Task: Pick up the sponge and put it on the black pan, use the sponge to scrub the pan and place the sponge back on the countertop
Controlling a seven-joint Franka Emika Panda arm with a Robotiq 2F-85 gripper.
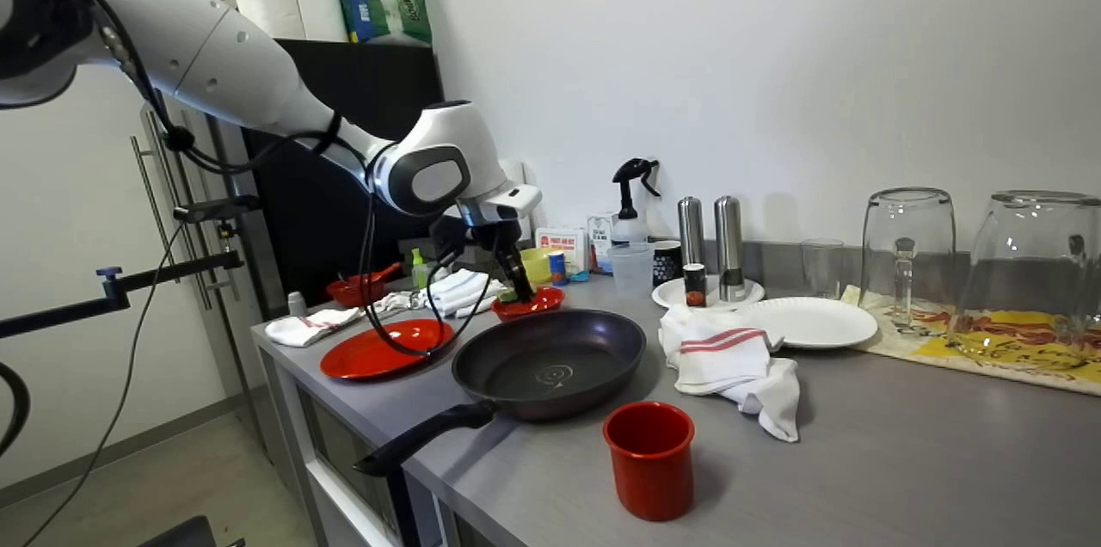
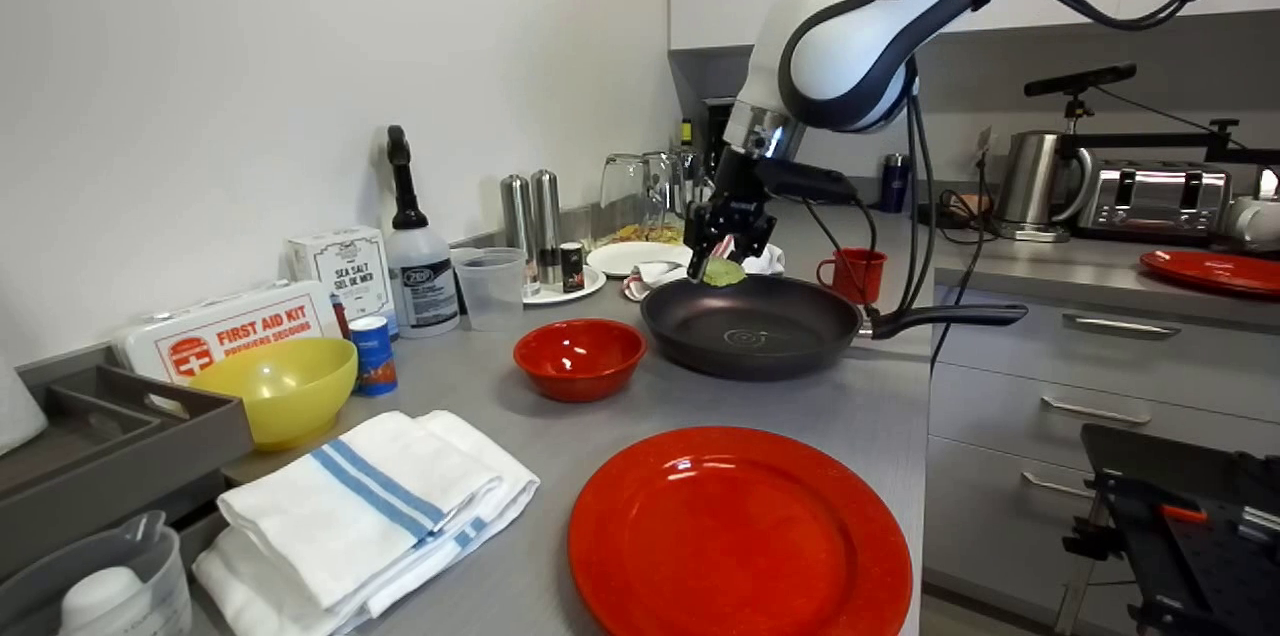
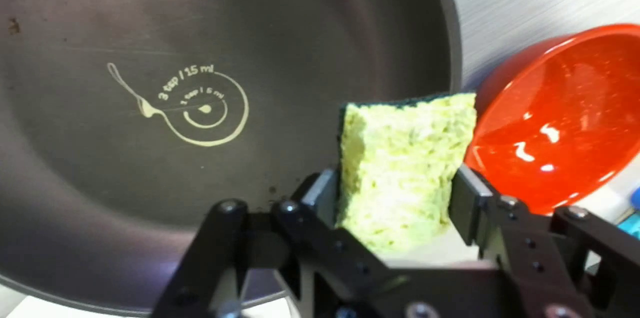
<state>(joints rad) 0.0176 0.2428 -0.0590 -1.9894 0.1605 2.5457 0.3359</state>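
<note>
Snugly in the pincer (image 3: 396, 189): sponge (image 3: 406, 163).

with a grey table (image 1: 869, 461) beneath it, the black pan (image 2: 760, 328) sits level; near its rim, the yellow-green, dark-edged sponge (image 3: 405, 163) is held up.

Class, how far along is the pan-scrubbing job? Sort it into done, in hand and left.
Done: the sponge is picked up, clasped in the gripper.
In hand: it is held close to the black pan, contact unclear.
Left: likely scrubbing (brown specks show in the pan; past strokes can't be judged), then setting the sponge on the countertop.
</note>
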